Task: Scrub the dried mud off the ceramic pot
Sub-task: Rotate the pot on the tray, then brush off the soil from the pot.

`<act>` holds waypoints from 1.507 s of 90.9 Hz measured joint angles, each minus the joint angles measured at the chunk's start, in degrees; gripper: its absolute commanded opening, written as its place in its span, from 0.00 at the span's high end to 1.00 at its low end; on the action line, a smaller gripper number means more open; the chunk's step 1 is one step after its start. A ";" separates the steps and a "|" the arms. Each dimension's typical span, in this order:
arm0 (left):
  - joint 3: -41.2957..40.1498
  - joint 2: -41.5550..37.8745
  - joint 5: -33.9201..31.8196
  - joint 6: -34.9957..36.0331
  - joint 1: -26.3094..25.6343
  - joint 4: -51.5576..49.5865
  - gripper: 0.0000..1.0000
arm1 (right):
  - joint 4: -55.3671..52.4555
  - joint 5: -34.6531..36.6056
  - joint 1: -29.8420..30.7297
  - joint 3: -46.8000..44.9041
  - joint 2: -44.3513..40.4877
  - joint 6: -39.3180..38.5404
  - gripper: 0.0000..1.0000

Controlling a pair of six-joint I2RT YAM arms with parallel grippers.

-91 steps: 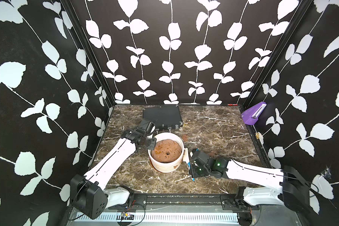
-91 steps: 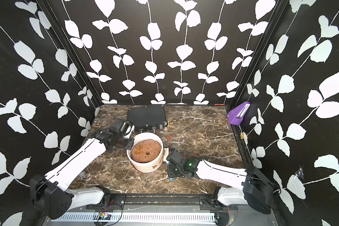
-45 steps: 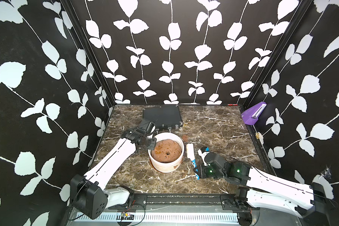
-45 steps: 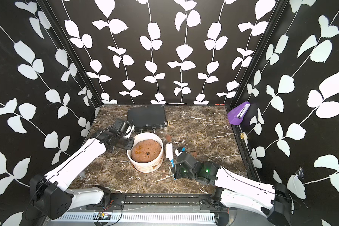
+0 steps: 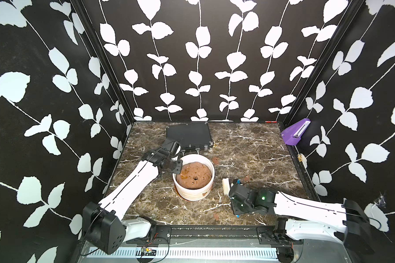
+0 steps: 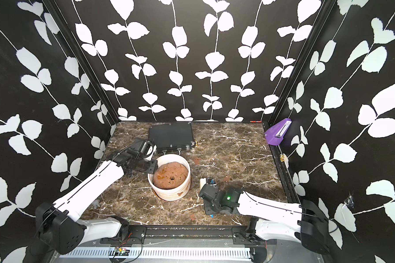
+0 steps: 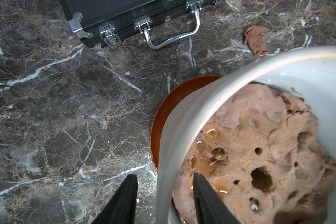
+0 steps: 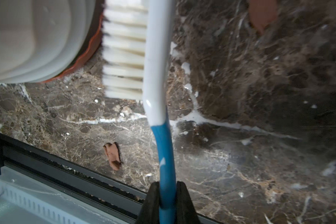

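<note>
Now that the left fingers (image 7: 124,199) have let go, they sit spread on either side of the pot (image 7: 175,135) rim. One is outside the wall and one is inside, over the brown lump (image 7: 260,145) filling it, and neither squeezes the rim as far as I can tell. A second ago the left gripper (image 7: 164,175) was clamped right there, so the pot has lost its brace.

Other side: the right gripper (image 8: 168,183) is pinched tight on the blue end of the brush (image 8: 155,77) handle, with the bristles facing the pot wall but off it. A second ago the brush head was right up against the pot's right side. It has since backed off toward the front right of the counter (image 5: 249,145), and in both top views it's near the pot but clearly apart.

The pot itself hasn't budged. It's on its orange saucer (image 7: 159,120), a bit left of middle and nearer the counter's front edge, in front of the black case (image 5: 188,135) by the back edge.

Thing is, blotches of dried mud (image 6: 180,194) still show low on the front wall in a top view. My read is that both arms are easing off, either to wrap up or to reset for another pass. It doesn't look clean yet. Scrubbing again would probably want that left clamp back first, or the pot may slide.
</note>
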 measured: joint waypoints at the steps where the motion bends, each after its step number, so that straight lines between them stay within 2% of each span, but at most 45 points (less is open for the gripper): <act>1: 0.24 0.44 0.11 0.02 0.07 0.07 0.52 | 0.28 -0.11 0.13 0.04 0.17 0.11 1.00; 8: 1.92 3.34 0.83 0.02 0.52 1.36 0.55 | 2.12 -0.61 0.59 0.15 0.76 0.61 1.00; 12: 2.36 4.92 1.22 0.00 0.63 2.36 0.59 | 2.89 -0.76 0.85 0.20 0.76 0.96 1.00; 22: 2.62 7.45 2.23 0.50 0.83 2.93 0.89 | 3.96 -0.96 1.68 0.22 0.74 1.84 1.00; 26: 2.82 7.19 2.34 5.35 0.63 1.16 0.96 | 4.02 -0.98 1.88 0.22 0.74 2.14 1.00; 30: 2.75 6.73 1.42 2.67 -0.04 -0.74 1.00 | 4.04 -0.96 2.03 0.22 0.70 2.45 1.00; 48: 0.48 4.52 0.39 -2.01 0.52 1.60 1.00 | 6.67 -2.27 0.83 -0.63 -0.90 4.07 1.00; 65: -4.31 -1.27 -0.85 -5.25 0.85 1.55 1.00 | 8.74 -3.52 -2.16 0.15 -1.25 4.55 1.00; 100: -9.33 -7.54 -1.46 -9.46 1.36 2.64 1.00 | 13.29 -6.45 -4.52 6.78 10.01 2.03 1.00; 137: -8.72 -6.67 -1.51 -9.51 1.49 2.43 1.00 | 14.36 -9.27 -4.46 5.49 4.44 -0.61 1.00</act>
